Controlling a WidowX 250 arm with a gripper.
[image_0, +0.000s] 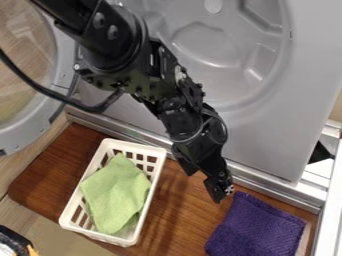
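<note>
Purple cloth (256, 228) at the frame's lower right looks light and floppy, best pinched by its top corner near the gripper (219, 188), whose opening I can't tell

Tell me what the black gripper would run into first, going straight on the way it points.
Probably the purple cloth, near its left edge, though the height of the gripper is unclear; it might meet the wooden board first.

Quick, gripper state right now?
Gripper: can't tell whether open or closed; nothing visible hanging from it. It is near the upper-left corner of the purple cloth; contact can't be told.
</note>
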